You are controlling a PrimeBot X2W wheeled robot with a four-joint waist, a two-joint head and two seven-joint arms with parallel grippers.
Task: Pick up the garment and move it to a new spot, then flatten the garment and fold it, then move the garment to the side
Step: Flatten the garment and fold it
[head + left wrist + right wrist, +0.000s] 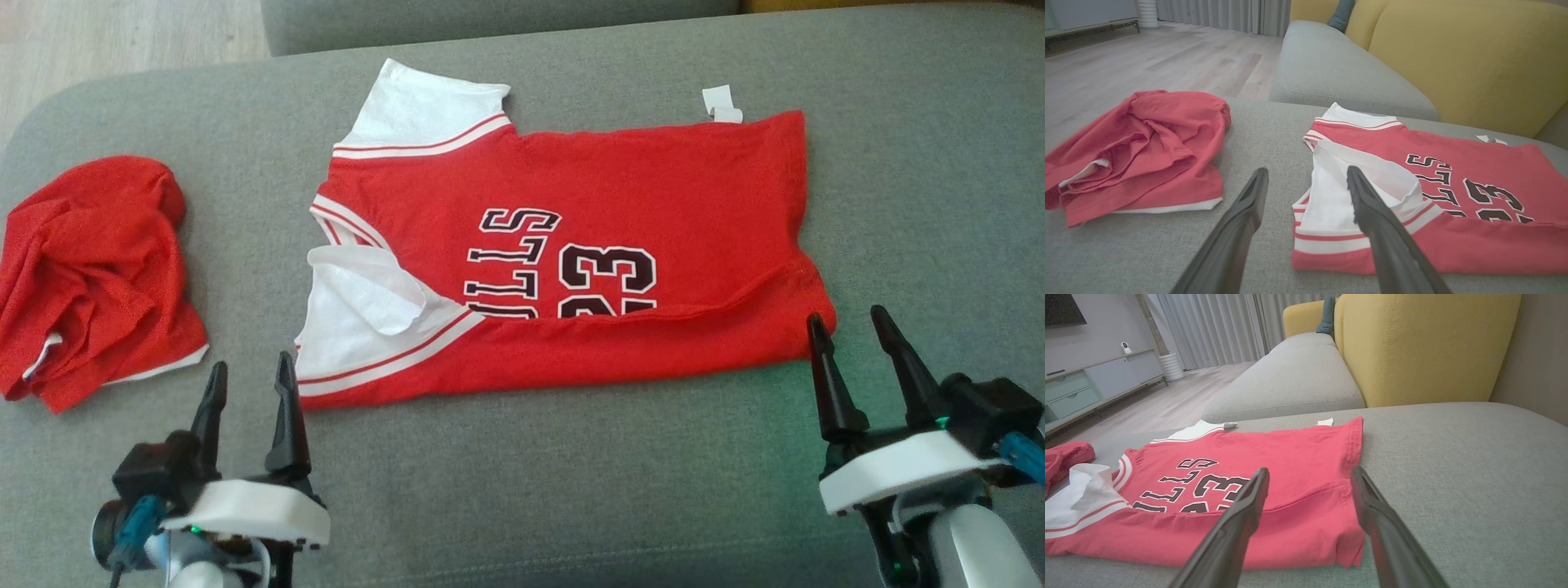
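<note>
Locate the red jersey [620, 245] at the centre of the head view, lying flat on the grey sofa seat [522, 490]. Its lower long edge is folded up over the bottom of the black lettering. The left gripper [251, 365] sits at the lower left with its fingers apart and empty, tips just beside the jersey's white-trimmed corner. The right gripper [845, 316] sits at the lower right, fingers apart and empty, tips at the folded hem corner. A crumpled red garment [90, 278] lies at the far left, apart from the jersey.
</note>
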